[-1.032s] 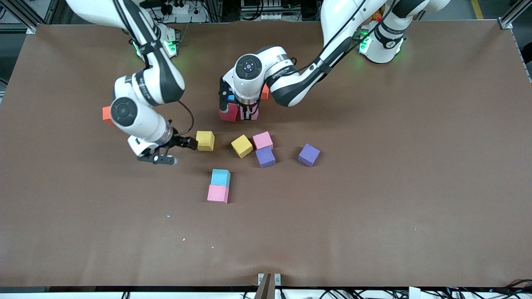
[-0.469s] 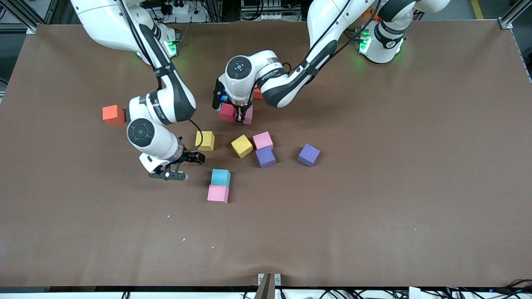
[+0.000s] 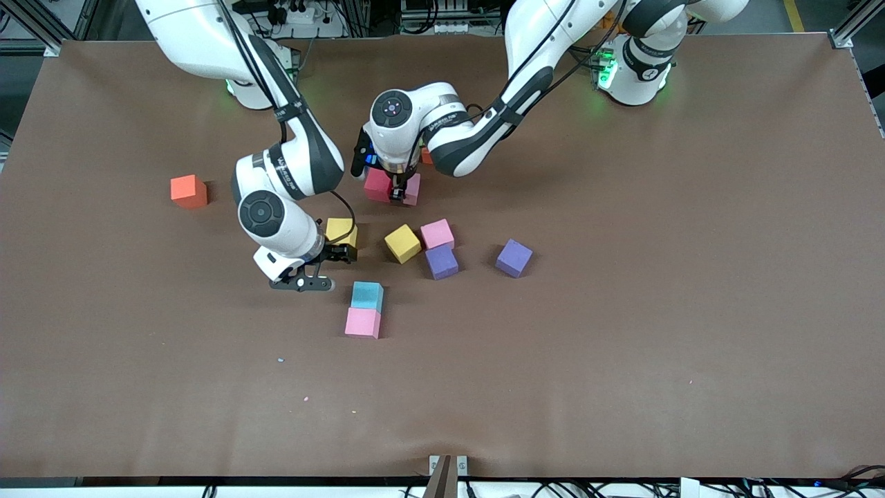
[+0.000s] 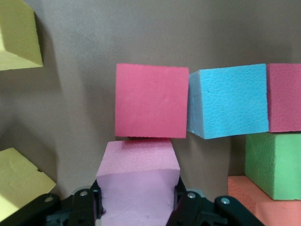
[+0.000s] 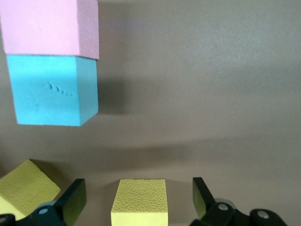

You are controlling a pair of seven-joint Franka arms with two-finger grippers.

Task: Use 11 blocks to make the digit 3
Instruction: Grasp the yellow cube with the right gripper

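My left gripper point(image 3: 399, 192) point(image 4: 138, 200) is shut on a pink block point(image 3: 413, 189) point(image 4: 138, 181). The pink block's edge meets a crimson block point(image 3: 377, 185) point(image 4: 151, 100). In the left wrist view, that crimson block stands in a row with a blue block point(image 4: 228, 101) and a second crimson block point(image 4: 284, 98), with green point(image 4: 273, 165) and orange point(image 4: 256, 202) blocks beside the row. My right gripper point(image 3: 337, 268) point(image 5: 138, 197) is open over a yellow block point(image 3: 341, 232) point(image 5: 139, 202), which shows between its fingers point(image 5: 70, 202).
A second yellow block point(image 3: 402, 243), a pink block point(image 3: 437, 233) and two purple blocks point(image 3: 441, 261) point(image 3: 514, 257) lie loose mid-table. Nearer the camera, a blue block point(image 3: 366, 295) touches a pink one point(image 3: 363, 322). A lone orange block point(image 3: 188, 190) sits toward the right arm's end.
My right arm has swung from the orange block's side to over the yellow block, still open. My left gripper has shifted slightly with the pink block held.
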